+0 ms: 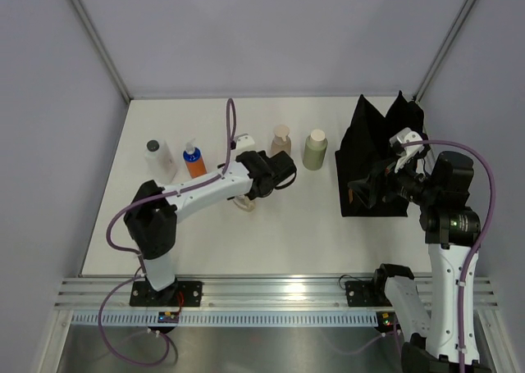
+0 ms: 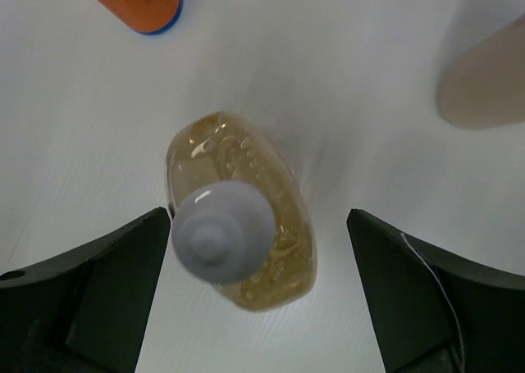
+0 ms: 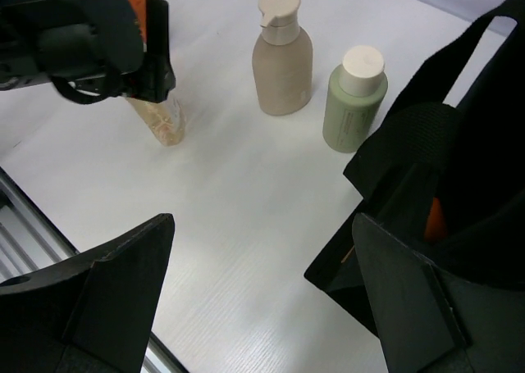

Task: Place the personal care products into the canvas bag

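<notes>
A clear bottle of amber gel with a grey cap point(image 2: 238, 234) stands on the white table point(image 1: 271, 242). It also shows in the top view point(image 1: 244, 202) and the right wrist view point(image 3: 160, 119). My left gripper point(image 2: 258, 217) is open just above it, a finger on each side, the cap close to the left finger. An orange bottle with a blue cap point(image 1: 193, 160), a tan pump bottle point(image 1: 281, 139) and an olive-green bottle with a cream cap point(image 1: 315, 149) stand behind. The black canvas bag point(image 1: 373, 156) stands at the right. My right gripper point(image 3: 262, 225) is open and empty beside the bag's front corner.
A whitish bottle with a dark grey cap point(image 1: 156, 156) stands at the far left. An orange patch point(image 3: 435, 217) shows among the bag's folds; I cannot tell what it is. A metal rail point(image 1: 271, 295) runs along the near edge. Grey walls close the back and sides.
</notes>
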Robot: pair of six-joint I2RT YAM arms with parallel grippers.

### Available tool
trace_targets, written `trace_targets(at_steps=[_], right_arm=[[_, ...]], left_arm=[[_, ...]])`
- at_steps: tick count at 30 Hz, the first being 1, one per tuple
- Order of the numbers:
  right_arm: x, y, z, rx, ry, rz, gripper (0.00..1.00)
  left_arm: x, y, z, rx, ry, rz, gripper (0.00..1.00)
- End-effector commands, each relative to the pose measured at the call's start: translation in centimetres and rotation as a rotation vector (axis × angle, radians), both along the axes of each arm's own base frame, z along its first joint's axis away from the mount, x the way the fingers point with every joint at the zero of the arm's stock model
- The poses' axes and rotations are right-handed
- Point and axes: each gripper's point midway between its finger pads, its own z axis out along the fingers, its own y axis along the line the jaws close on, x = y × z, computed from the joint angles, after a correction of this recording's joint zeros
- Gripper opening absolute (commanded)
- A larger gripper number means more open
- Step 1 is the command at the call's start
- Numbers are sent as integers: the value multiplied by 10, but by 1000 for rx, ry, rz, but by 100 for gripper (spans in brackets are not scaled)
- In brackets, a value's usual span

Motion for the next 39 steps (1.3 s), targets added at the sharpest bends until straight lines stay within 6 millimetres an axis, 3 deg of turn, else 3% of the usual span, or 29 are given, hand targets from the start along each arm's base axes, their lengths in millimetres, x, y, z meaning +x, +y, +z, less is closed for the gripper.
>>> trace_targets(at_steps=[1, 5, 6, 8, 13, 16, 18, 19, 20, 22, 23, 25, 31, 35, 39], right_arm=[[-9, 10, 13, -6, -80, 78, 100], [-11, 11, 12, -8, -84, 89, 99], [-11, 11, 11, -9, -83, 90, 99], [-11, 11, 11, -8, -85, 93, 100], [-12, 10, 15, -13, -93, 84, 99], [-13, 8, 22, -18, -104, 64, 99], [-10, 4, 38, -22, -127, 24, 99], [-5, -2, 43, -7, -114, -38, 100], [2, -7, 51, 11, -109, -87, 99], [15, -29, 77, 66, -97, -279, 100], [20, -36, 91, 82, -90, -334, 100], [29, -57, 99, 97, -74, -484, 99], [22, -79, 126, 167, -163, -638, 97], [14, -88, 136, 179, -207, -690, 95], [8, -90, 139, 195, -218, -704, 95]], left_arm=[[27, -2, -5, -27, -75, 16, 92], [31, 2, -4, -29, -98, 24, 76], [30, 3, -3, -29, -102, 24, 66], [28, 6, -4, -28, -104, 19, 56], [18, 13, -6, -20, -83, -28, 15], [13, 8, 9, -25, -104, -154, 7], [14, -8, 39, -95, -186, -271, 2], [12, -15, 53, -48, -203, -395, 0], [12, -36, 82, -154, -288, -496, 0], [9, -52, 115, -155, -361, -674, 0], [5, -72, 152, -248, -450, -774, 0], [1, -86, 187, -254, -535, -903, 0], [-23, -161, 309, -479, -866, -1257, 0], [-17, -205, 357, -570, -977, -1346, 0], [-12, -234, 399, -667, -1103, -1361, 0]])
